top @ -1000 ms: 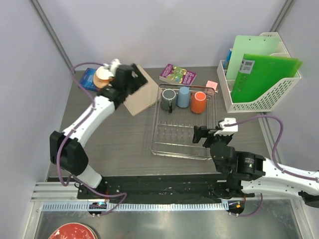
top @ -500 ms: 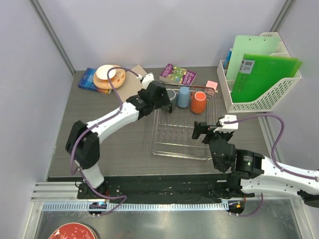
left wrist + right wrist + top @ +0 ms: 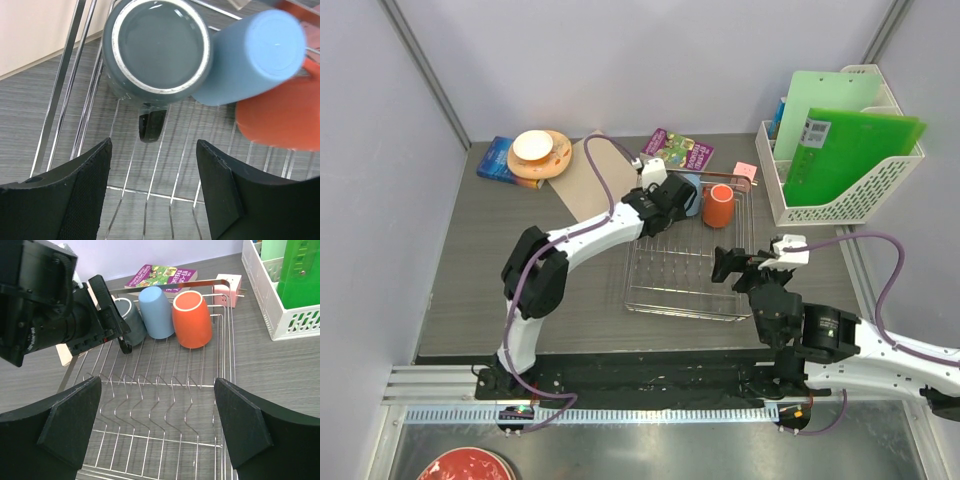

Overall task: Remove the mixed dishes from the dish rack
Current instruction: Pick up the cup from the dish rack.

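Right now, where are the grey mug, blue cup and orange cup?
grey mug (image 3: 157,47): left wrist view, inside its pale ring.
blue cup (image 3: 156,315): right wrist view, on its side.
orange cup (image 3: 192,325): right wrist view, on its side.

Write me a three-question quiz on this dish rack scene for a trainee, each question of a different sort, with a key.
1. True or false: the rectangular chrome wire dish rack is empty.
2. Which thing lies directly below the left gripper? A) the grey handled ceramic mug. B) the orange plastic cup. C) the small white bowl.
3. Fill in the missing word: the jaws of the right gripper, which hovers over the near end of the rack, are ___.

Key: 1 false; 2 A; 3 open.
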`<act>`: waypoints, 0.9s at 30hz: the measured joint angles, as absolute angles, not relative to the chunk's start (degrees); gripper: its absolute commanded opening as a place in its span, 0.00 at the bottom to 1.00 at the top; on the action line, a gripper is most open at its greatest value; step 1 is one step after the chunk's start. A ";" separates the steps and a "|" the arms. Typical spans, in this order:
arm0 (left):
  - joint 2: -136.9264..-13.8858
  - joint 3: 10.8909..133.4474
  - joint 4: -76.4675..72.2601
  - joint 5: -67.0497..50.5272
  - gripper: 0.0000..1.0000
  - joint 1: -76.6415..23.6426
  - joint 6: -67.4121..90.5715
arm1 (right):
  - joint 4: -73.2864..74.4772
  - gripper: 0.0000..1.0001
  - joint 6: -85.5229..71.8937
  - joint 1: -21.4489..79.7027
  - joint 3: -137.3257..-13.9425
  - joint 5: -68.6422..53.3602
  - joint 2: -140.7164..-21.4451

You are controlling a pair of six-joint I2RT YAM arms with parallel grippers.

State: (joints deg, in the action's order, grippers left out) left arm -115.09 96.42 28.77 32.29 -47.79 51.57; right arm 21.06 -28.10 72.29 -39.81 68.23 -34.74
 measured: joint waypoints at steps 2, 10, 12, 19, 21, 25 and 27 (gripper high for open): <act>-116.73 97.14 29.61 33.23 0.65 -47.88 52.40 | 21.87 1.00 -28.69 72.29 -39.51 67.88 -34.74; -122.80 100.16 32.18 35.73 0.50 -47.72 55.33 | 24.23 1.00 -30.41 72.29 -39.24 67.37 -32.99; -123.17 100.16 32.27 36.38 0.50 -47.44 56.03 | 24.91 1.00 -30.79 72.27 -39.20 67.31 -32.42; -123.70 100.16 31.59 36.51 0.50 -46.59 58.46 | 26.13 1.00 -32.18 72.27 -39.07 66.72 -32.21; -124.29 100.16 31.29 36.51 0.49 -46.24 58.54 | 26.44 1.00 -32.42 72.27 -39.03 66.65 -32.23; -126.10 100.40 30.61 36.47 0.41 -45.82 58.35 | 27.03 1.00 -32.88 72.27 -38.87 66.48 -32.27; -126.82 100.47 30.50 36.40 0.30 -45.65 58.19 | 27.18 1.00 -33.06 72.27 -38.85 66.48 -32.36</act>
State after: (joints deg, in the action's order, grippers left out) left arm -126.82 100.47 30.50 36.40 -45.65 58.19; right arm 27.18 -33.06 72.27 -38.85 66.48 -32.36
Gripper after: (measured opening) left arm 0.430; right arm 0.996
